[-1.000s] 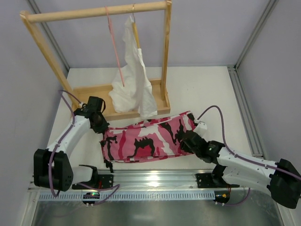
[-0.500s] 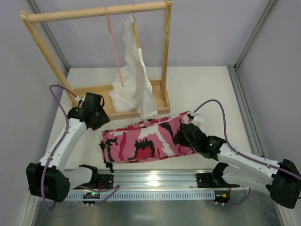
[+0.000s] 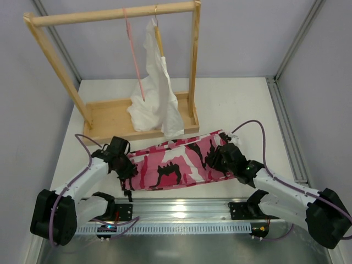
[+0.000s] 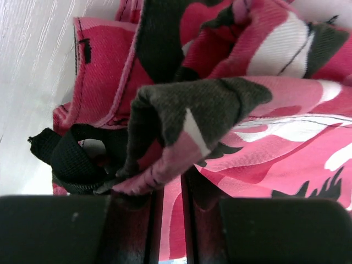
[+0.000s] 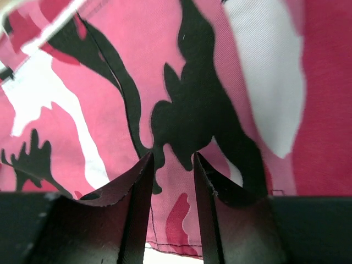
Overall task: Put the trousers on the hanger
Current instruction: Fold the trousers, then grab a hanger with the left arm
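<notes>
the left pincer (image 4: 171, 187) is narrow and slightly open, not yet closed on a raised fold of the trousers (image 3: 176, 162) at their left end, next to a black strap. the cloth bunches up just above its tips. the right pincer (image 5: 171, 159) is also narrow and sits on the right end, close to the hem. from its own camera i cannot tell if it really holds the cloth or only presses on it.

the trousers lie flat on the table (image 3: 236, 104) between the two arms, folded long-ways, just in front of the wooden rack (image 3: 110, 15). the hanger (image 3: 135, 60) hangs on the rack's top bar, beside a white garment (image 3: 157, 93), well apart from the trousers.

i judge the step in hand is to straighten the folded trousers on the table, so the task is at an early stage. for the later lift, each pincer should hold all the layers, not only the top one, otherwise the fold will open when it goes up. the right grip should be checked first. both arms should then rise together and keep the cloth a little stretched, so it can be fed through the thin hanger without sagging. the hanger hangs free and may swing when touched, and the white garment is close to it, so the approach should be slow.
</notes>
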